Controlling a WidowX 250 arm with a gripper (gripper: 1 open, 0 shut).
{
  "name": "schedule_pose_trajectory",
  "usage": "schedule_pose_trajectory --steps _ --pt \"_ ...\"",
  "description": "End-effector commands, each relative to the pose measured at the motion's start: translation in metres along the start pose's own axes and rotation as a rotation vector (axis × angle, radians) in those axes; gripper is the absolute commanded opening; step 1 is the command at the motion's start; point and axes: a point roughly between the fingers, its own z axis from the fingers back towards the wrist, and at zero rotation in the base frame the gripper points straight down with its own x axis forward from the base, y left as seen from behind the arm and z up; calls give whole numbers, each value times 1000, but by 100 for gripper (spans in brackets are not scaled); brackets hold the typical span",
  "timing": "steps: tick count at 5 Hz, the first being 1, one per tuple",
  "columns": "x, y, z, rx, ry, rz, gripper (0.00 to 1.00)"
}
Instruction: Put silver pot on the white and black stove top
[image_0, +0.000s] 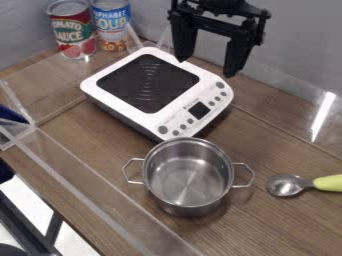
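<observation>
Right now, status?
Gripper open, empty, raised behind the cooker. Silver pot on the table, off the stove top. Stove top bare.

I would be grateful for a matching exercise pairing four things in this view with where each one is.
1. Shiny steel pot
2. White and black stove top
3. Metal spoon with yellow-green handle
4. Red-labelled "tomato sauce" can

A. Beside the blue-labelled soup can
B. On the wooden table, right of the pot in the picture
C. Between the pot and the two cans
D. Nearest the picture's bottom edge

1-D, 2-C, 3-B, 4-A
</observation>
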Motion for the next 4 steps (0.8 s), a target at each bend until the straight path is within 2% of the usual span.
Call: schedule_pose_trajectory --steps 1,3,4 --pt "-3 1 10 -20 -30 -28 100" --pt "-19 -20 11 -51 -40 -65 100" --pt "-19 -33 10 -60 -47 -83 100"
